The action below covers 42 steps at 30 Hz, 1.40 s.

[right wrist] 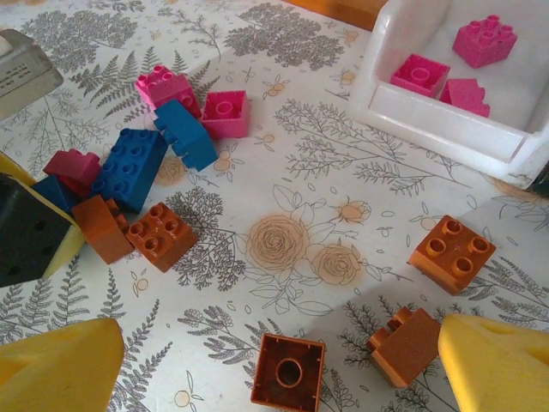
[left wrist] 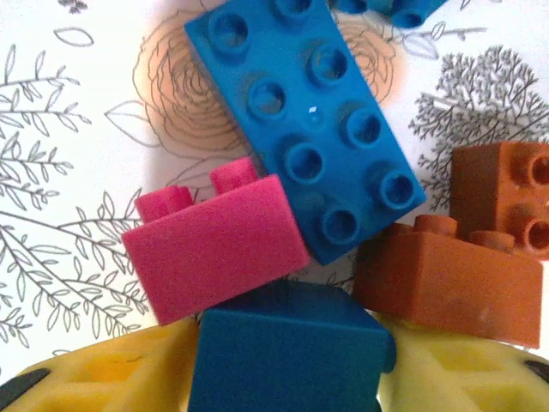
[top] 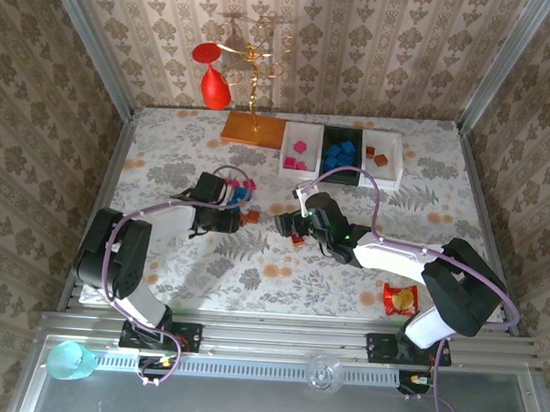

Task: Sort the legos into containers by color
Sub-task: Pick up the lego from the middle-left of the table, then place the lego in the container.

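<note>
Left wrist view showed the left gripper (left wrist: 287, 382) closing on a small blue brick (left wrist: 287, 343), a yellow pad beside each side wall. The brick sat at the near edge of a loose pile, tucked under a tilted magenta brick (left wrist: 214, 249) and beside an orange-brown brick (left wrist: 446, 283), with a long blue eight-stud brick (left wrist: 304, 129) lying flat next to them.

These bricks looked light, rigid and glossy, so probably slippery. The flat opposite walls seemed the best place to take hold, not the studs. Lifting the small blue one would likely tip its neighbours.

The right gripper (right wrist: 274, 365) stood wide open and empty over scattered orange-brown bricks (right wrist: 450, 253).

At the far side of the table, the left white tray (top: 299, 173) held magenta pieces, the black tray (top: 325, 148) blue ones, and the right white tray (top: 396, 162) orange-brown ones.
</note>
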Each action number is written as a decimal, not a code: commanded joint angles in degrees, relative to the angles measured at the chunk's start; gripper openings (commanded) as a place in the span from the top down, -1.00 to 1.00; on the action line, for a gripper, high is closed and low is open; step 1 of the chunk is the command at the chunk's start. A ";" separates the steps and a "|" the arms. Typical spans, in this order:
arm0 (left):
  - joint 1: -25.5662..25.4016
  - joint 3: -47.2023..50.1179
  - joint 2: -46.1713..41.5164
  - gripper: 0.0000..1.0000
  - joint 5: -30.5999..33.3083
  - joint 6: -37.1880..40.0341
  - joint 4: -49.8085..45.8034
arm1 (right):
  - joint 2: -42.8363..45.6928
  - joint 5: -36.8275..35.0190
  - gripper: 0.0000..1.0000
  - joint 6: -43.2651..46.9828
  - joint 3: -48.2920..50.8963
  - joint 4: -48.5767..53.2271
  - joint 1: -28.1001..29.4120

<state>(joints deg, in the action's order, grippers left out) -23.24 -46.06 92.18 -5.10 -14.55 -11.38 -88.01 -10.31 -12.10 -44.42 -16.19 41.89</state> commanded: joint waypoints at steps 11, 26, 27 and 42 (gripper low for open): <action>-9.77 4.09 -12.66 0.23 5.62 -0.62 10.45 | 0.92 -5.67 -0.92 0.70 0.26 1.10 -1.90; -18.43 -27.56 9.49 0.23 -0.80 4.68 13.04 | 16.49 -2.35 -0.93 -9.33 10.10 2.82 -19.74; -18.74 -29.71 11.43 0.23 -0.83 5.08 13.49 | 17.41 -2.35 -0.93 -9.14 10.35 3.44 -20.36; -19.45 -63.73 40.79 0.14 -2.36 9.71 10.30 | 23.55 -4.67 -0.93 -7.94 11.62 3.55 -22.20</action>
<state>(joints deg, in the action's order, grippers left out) -42.41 -105.23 129.62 -6.72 -7.79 -0.21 -66.30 -13.52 -19.75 -33.45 -13.47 19.99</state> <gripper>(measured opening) 0.454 0.965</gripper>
